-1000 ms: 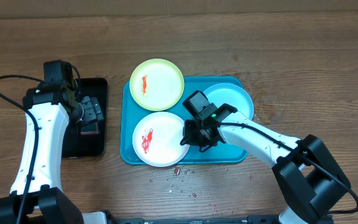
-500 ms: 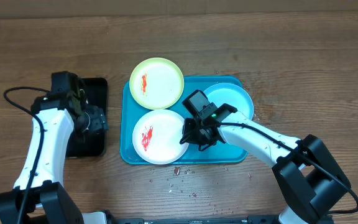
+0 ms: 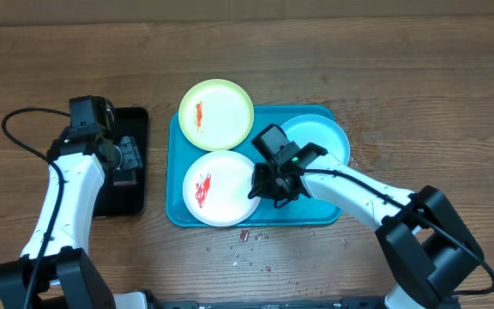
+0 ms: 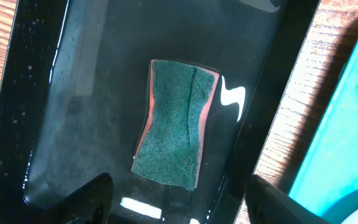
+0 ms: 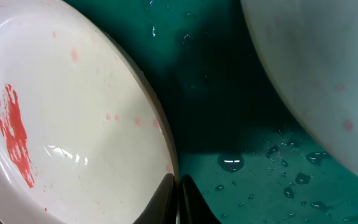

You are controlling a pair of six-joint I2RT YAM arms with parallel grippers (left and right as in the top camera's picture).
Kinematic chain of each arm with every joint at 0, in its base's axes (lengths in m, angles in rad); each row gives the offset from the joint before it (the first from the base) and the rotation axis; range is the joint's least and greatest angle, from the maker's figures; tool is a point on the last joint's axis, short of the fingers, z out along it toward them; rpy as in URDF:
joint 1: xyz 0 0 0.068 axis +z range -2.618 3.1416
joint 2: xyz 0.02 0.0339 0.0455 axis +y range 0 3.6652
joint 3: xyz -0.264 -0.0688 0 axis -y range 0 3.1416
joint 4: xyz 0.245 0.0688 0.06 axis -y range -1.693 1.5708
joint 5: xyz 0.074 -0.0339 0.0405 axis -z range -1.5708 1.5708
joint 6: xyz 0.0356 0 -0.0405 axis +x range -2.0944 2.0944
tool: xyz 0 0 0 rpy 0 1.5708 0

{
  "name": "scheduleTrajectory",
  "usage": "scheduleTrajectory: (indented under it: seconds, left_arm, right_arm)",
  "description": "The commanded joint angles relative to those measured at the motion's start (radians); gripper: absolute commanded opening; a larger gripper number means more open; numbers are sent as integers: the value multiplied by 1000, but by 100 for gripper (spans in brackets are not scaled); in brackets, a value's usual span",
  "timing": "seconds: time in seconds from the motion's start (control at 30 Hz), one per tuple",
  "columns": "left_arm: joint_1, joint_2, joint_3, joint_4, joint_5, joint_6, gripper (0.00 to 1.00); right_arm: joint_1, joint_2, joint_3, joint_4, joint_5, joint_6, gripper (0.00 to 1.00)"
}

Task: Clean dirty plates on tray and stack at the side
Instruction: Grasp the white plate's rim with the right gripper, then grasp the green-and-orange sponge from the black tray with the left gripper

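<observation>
Three plates lie on the turquoise tray [image 3: 319, 214]: a yellow-green plate [image 3: 217, 115] hanging over the far left corner, a white plate [image 3: 215, 190] with a red smear at the near left, and a pale blue plate [image 3: 319, 142] at the far right. My right gripper [image 3: 260, 190] is shut on the right rim of the white plate [image 5: 61, 118], its gripper [image 5: 179, 194] pinching the edge. The pale blue plate [image 5: 316, 68] lies just beyond. My left gripper [image 4: 179, 208] stands open above a green sponge [image 4: 176, 130] lying in the black tray [image 4: 79, 93].
The black tray [image 3: 120, 199] sits left of the turquoise tray, a strip of wood table between them. Water drops [image 5: 232, 163] lie on the turquoise tray floor. Red crumbs [image 3: 240, 237] are scattered on the table in front of the tray.
The left arm has shifted over the black tray and its jaws have narrowed somewhat. The right arm and the plates have stayed put.
</observation>
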Motion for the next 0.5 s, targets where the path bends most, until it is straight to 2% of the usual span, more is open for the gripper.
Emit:
scheduleTrajectory:
  seconds: [0.0, 0.3, 0.47]
  left_arm:
    - [0, 10, -11, 20, -24, 67, 67]
    - [0, 146, -12, 115, -19, 114, 67]
    - [0, 202, -12, 137, -19, 117, 62]
  right_arm:
    - [0, 3, -4, 7, 9, 4, 4]
    - [0, 3, -4, 7, 10, 3, 4]
    - [0, 3, -4, 7, 10, 3, 4]
